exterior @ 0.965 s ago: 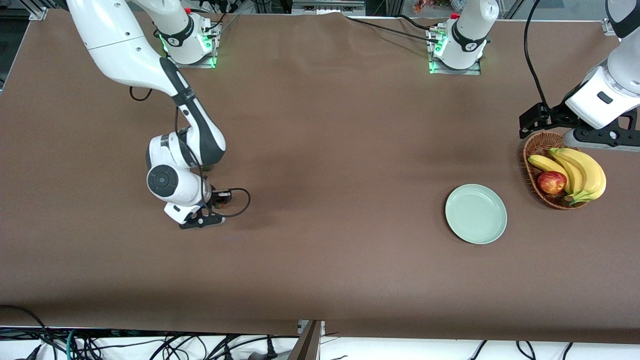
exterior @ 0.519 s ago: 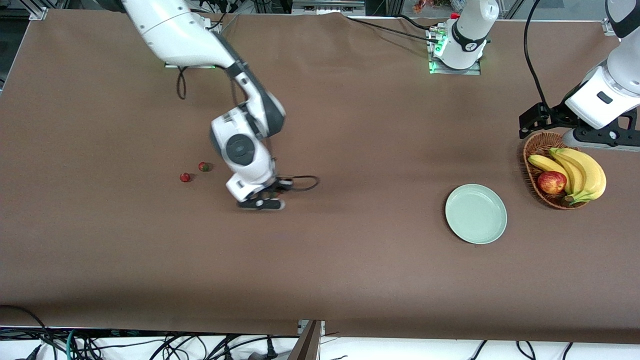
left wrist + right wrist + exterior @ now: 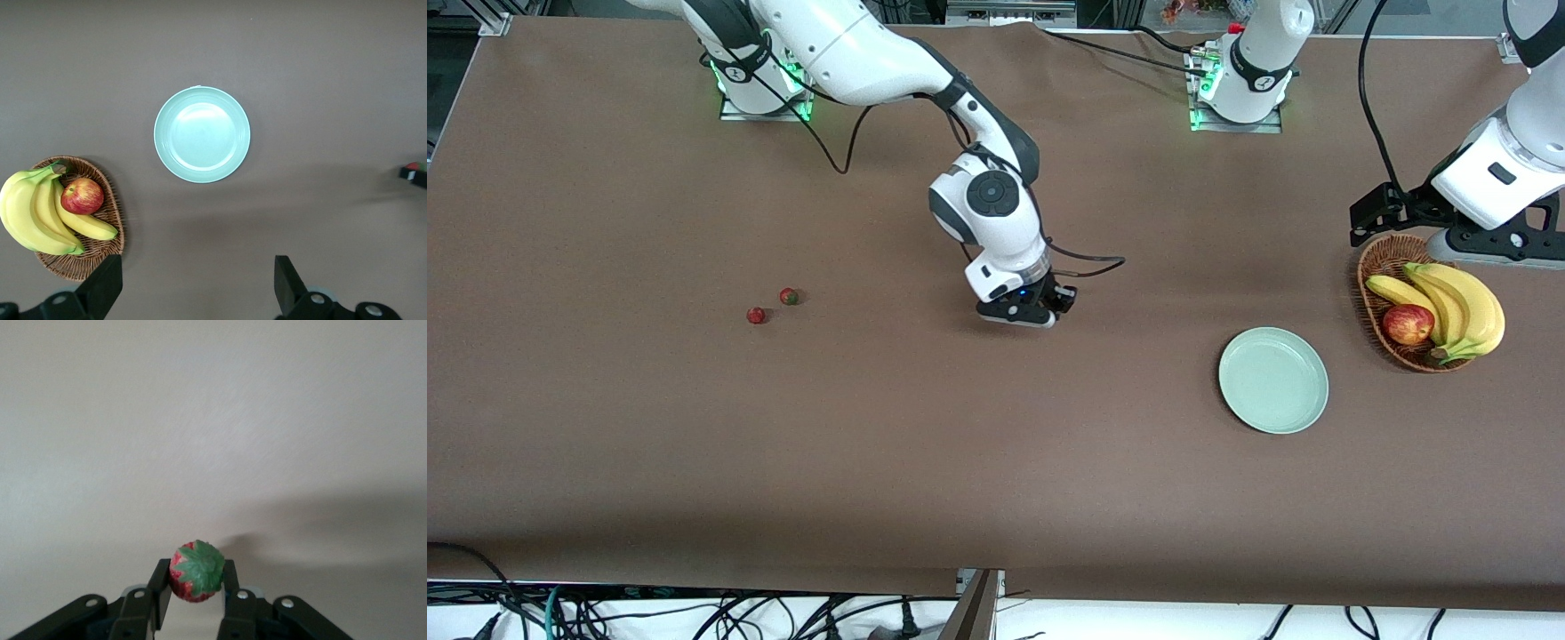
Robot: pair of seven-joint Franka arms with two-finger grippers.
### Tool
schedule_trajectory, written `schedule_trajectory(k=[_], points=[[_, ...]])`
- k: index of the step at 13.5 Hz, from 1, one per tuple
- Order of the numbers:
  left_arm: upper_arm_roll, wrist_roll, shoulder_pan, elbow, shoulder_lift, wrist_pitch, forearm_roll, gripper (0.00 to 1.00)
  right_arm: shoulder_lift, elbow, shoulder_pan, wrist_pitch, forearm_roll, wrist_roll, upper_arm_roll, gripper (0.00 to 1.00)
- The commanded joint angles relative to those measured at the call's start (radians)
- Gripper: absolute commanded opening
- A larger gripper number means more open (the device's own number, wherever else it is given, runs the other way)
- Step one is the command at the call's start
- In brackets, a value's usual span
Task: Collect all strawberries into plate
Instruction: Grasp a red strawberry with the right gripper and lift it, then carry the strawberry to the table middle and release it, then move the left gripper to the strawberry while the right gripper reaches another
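Observation:
My right gripper (image 3: 1033, 316) is up over the middle of the table, shut on a strawberry (image 3: 195, 572) whose green top faces the right wrist camera. Between its fingers (image 3: 157, 590) the berry is pinched at both sides. Two more strawberries (image 3: 757, 315) (image 3: 788, 296) lie close together on the brown table toward the right arm's end. The pale mint plate (image 3: 1273, 380) (image 3: 202, 134) sits bare toward the left arm's end. My left gripper (image 3: 1489, 244) (image 3: 197, 287) waits open, high over the basket's edge, with nothing between its fingers.
A wicker basket (image 3: 1371, 293) (image 3: 100, 253) with bananas (image 3: 1463, 307) and a red-yellow apple (image 3: 1408, 324) stands beside the plate, toward the left arm's end. Brown table cloth covers the stretch between my right gripper and the plate.
My right arm has swung from the right arm's end of the table toward the middle, carrying the strawberry toward the plate. The two strawberries it covered now show. The left arm has not moved.

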Motion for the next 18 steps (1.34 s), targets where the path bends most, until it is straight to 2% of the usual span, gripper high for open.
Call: schedule_trajectory(k=[1, 2, 3, 5, 7, 9, 14, 18], points=[[0.0, -0.01, -0.002, 0.012, 0.001, -0.01, -0.005, 1.0, 0.075, 0.063, 0.049, 0.085, 0.006, 0.02, -0.009, 0.22], [-0.001, -0.012, -0.002, 0.012, 0.001, -0.01, -0.006, 1.0, 0.092, 0.077, 0.063, 0.094, 0.008, 0.023, -0.009, 0.22], [-0.001, -0.012, -0.002, 0.012, 0.0, -0.01, -0.006, 1.0, 0.095, 0.082, 0.068, 0.094, 0.006, 0.02, -0.009, 0.26], [0.0, -0.012, 0.0, 0.012, 0.0, -0.012, -0.006, 1.0, 0.078, 0.082, 0.06, 0.081, 0.005, 0.014, -0.012, 1.0], [0.0, -0.012, 0.0, 0.012, 0.0, -0.012, -0.006, 1.0, 0.046, 0.085, 0.019, 0.009, -0.001, -0.009, -0.02, 1.0], [0.0, -0.012, 0.0, 0.012, 0.0, -0.012, -0.006, 1.0, -0.023, 0.083, -0.059, -0.097, 0.008, -0.122, -0.011, 1.0], [-0.001, -0.013, 0.0, 0.012, 0.0, -0.012, -0.006, 1.0, -0.172, 0.079, -0.229, -0.546, 0.008, -0.469, -0.02, 1.0], [-0.013, -0.054, -0.002, 0.009, 0.006, -0.039, -0.043, 1.0, -0.236, 0.077, -0.375, -0.775, -0.006, -0.643, -0.023, 1.0]])
